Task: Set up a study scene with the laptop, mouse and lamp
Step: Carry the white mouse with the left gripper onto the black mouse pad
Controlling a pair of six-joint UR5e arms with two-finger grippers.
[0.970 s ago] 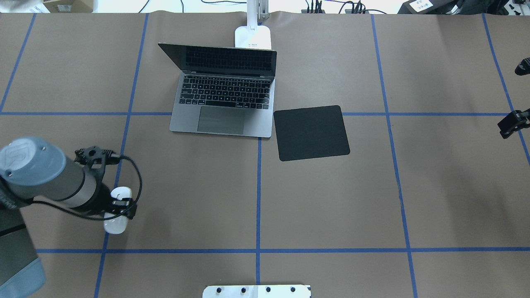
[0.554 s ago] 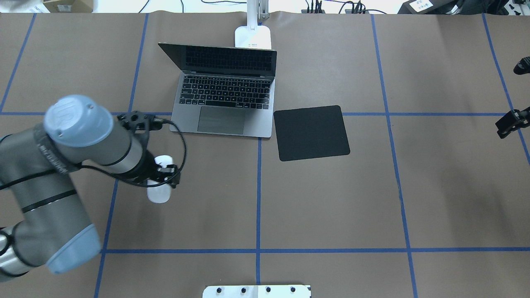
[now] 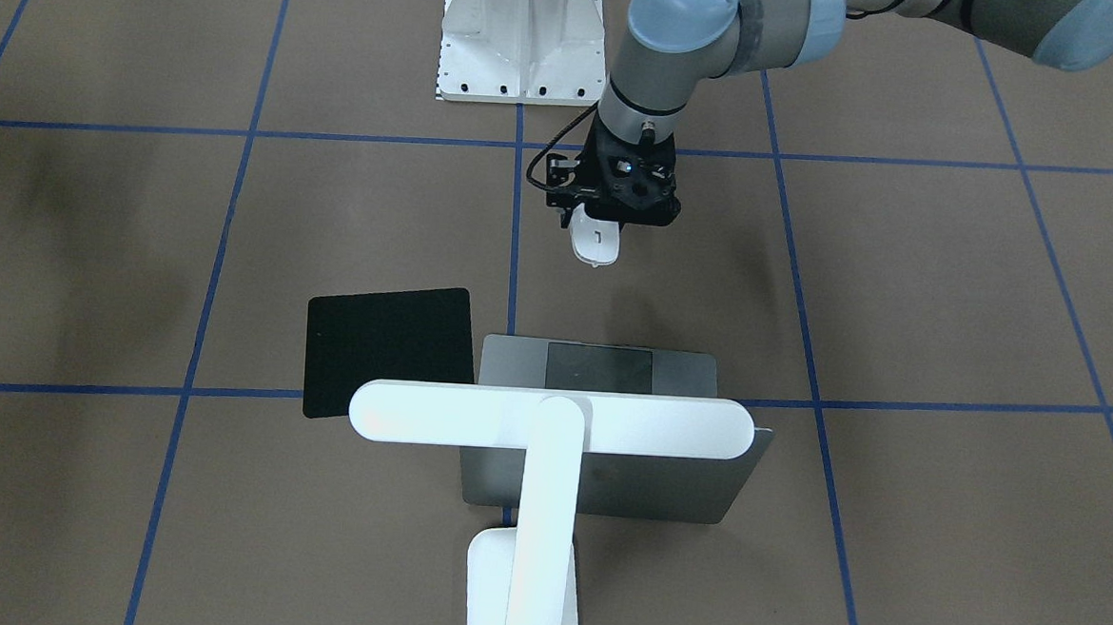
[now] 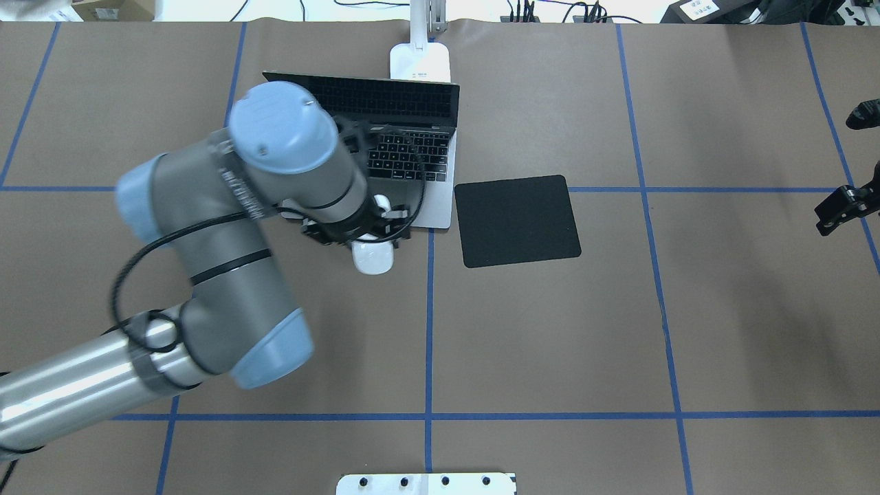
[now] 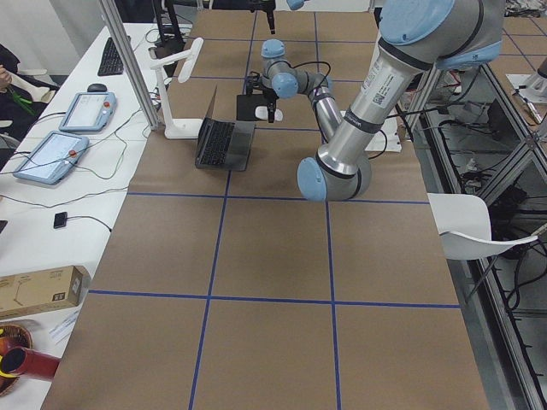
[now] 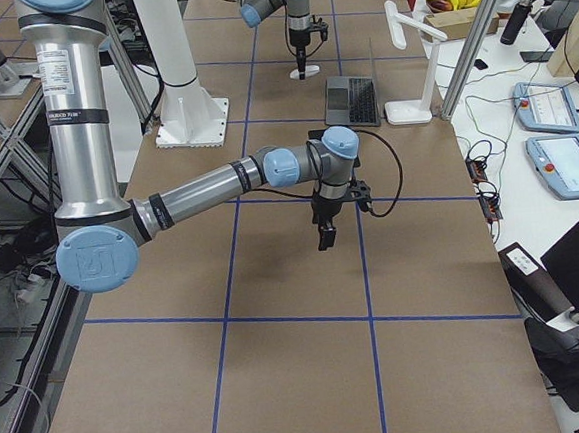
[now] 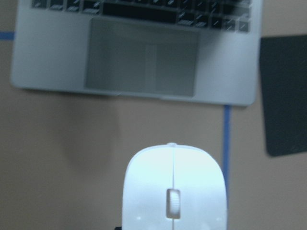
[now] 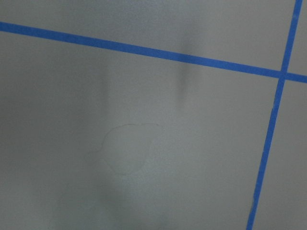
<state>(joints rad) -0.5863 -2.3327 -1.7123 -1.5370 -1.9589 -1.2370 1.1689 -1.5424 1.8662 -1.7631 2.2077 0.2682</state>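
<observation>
Mouse (image 4: 373,260) between the left gripper (image 4: 364,237) jaws, aloft near the laptop (image 3: 601,367); right gripper (image 4: 835,210) empty, whether its jaws are open or closed unclear.

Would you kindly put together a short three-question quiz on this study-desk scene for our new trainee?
1. True or false: the left gripper is shut on the mouse.
2. By the robot's own sides, where does the black mat lie relative to the laptop? A) on its left B) on its right C) underneath it
3. Fill in: the laptop's lid is ____.

Key: 1 true; 2 B; 3 open.
</observation>
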